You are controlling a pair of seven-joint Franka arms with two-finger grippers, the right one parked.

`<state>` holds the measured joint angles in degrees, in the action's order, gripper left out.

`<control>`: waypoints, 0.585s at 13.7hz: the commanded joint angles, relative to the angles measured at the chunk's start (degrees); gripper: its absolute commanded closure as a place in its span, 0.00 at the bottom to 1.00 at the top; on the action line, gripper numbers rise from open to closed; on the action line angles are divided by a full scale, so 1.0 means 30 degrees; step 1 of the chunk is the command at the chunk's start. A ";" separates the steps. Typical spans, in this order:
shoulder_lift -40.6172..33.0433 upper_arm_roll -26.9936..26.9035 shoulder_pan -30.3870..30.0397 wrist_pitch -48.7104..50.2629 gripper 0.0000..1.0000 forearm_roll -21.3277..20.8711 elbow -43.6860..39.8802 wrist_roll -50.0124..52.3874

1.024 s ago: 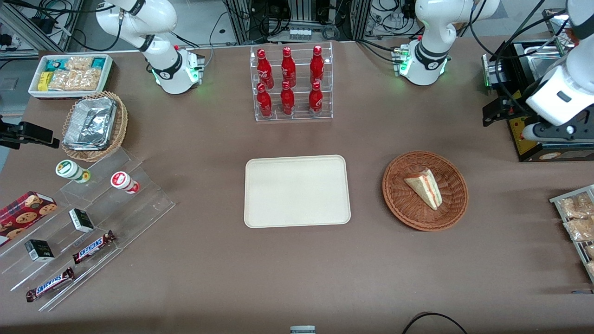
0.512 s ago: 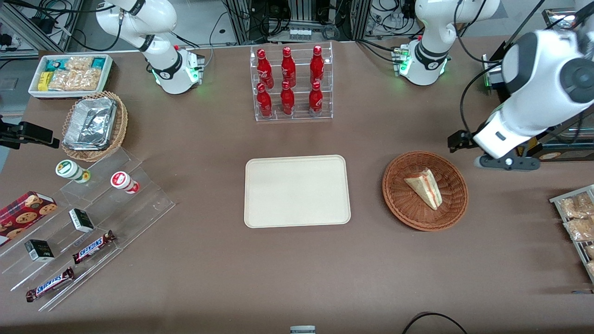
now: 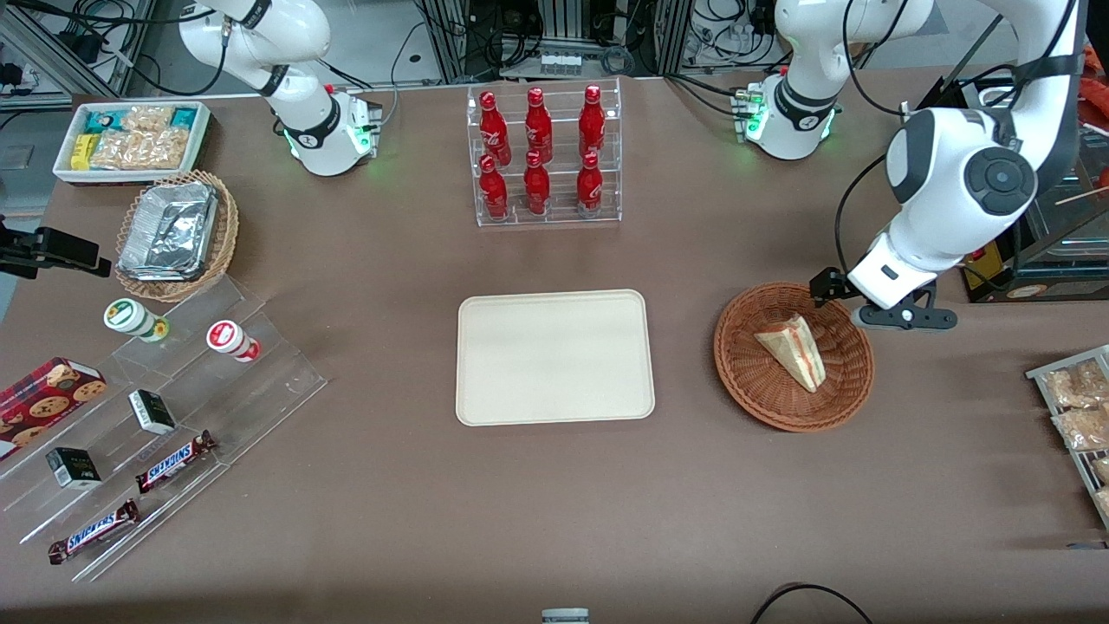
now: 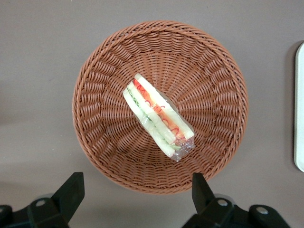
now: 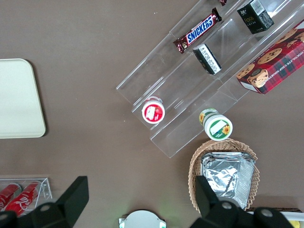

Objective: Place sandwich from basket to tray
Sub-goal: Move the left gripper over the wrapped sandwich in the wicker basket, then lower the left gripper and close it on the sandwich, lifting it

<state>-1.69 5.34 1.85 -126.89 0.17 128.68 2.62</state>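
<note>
The sandwich (image 3: 793, 349), a clear-wrapped pale wedge with red and green filling, lies in the reddish-brown wicker basket (image 3: 752, 368). In the left wrist view the sandwich (image 4: 156, 116) lies near the middle of the basket (image 4: 109, 71). The cream tray (image 3: 554, 357) lies flat beside the basket, toward the parked arm's end; its edge shows in the left wrist view (image 4: 300, 109). My left gripper (image 3: 866, 302) hangs above the basket's rim that is farther from the front camera. In the left wrist view the gripper (image 4: 137, 184) is open and empty, its fingertips (image 4: 75, 184) high over the rim.
A clear rack of red bottles (image 3: 541, 156) stands farther from the front camera than the tray. A black appliance (image 3: 1022, 269) and a wire rack of bagged snacks (image 3: 1074, 407) sit at the working arm's end. Clear stepped shelves with snacks (image 3: 165, 407) sit at the parked arm's end.
My left arm has come down and now hangs over the basket's rim. The sandwich, basket and tray have not moved.
</note>
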 commanded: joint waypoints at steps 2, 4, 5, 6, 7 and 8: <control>-0.0668 -0.0052 0.0203 -0.2668 0.00 0.0177 0.2105 0.3302; -0.0581 -0.0052 0.0610 -0.2849 0.00 0.0148 0.2138 0.7338; -0.0552 -0.0052 0.0729 -0.2994 0.00 0.0177 0.2138 0.9244; -0.0348 -0.0052 0.0759 -0.3314 0.00 0.0148 0.2167 1.1497; -0.0056 -0.0023 0.0904 -0.3898 0.00 0.0177 0.2167 1.3636; 0.0208 -0.0023 0.1109 -0.4687 0.00 0.0177 0.2225 1.5311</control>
<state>-1.51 5.40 4.05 -136.91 0.35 133.97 38.96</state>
